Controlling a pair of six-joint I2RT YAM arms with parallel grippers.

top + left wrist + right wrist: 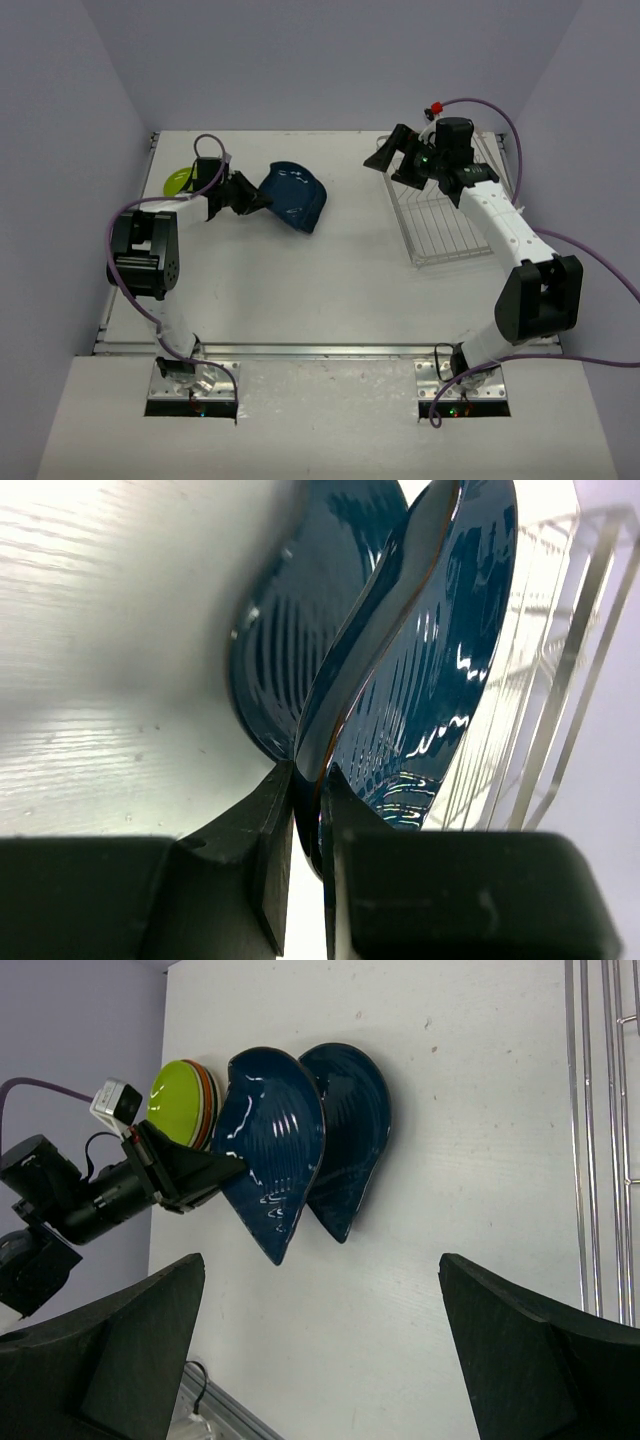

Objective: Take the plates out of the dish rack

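At 10 o'clock on the table (330, 290) sits a stack: one green plate (180, 1100) on top, one orange-red rim (207, 1100) showing under it. Anything lower I cannot make out. My left gripper (305, 800) is clenched on the thin rim of one blue plate (270, 1150), held tilted at about 11 o'clock over a second blue plate (355, 1130) lying flat. That makes two blue plates.

The risk, as I judge it, is this narrow pinch on a glossy edge. The plate could pivot or slip, or if let go while tilted, knock or skid off the one below.

My right gripper (398, 158) is spread wide and holds nothing, above the one rack (445, 225) at 2 o'clock. I see no plates in the rack.
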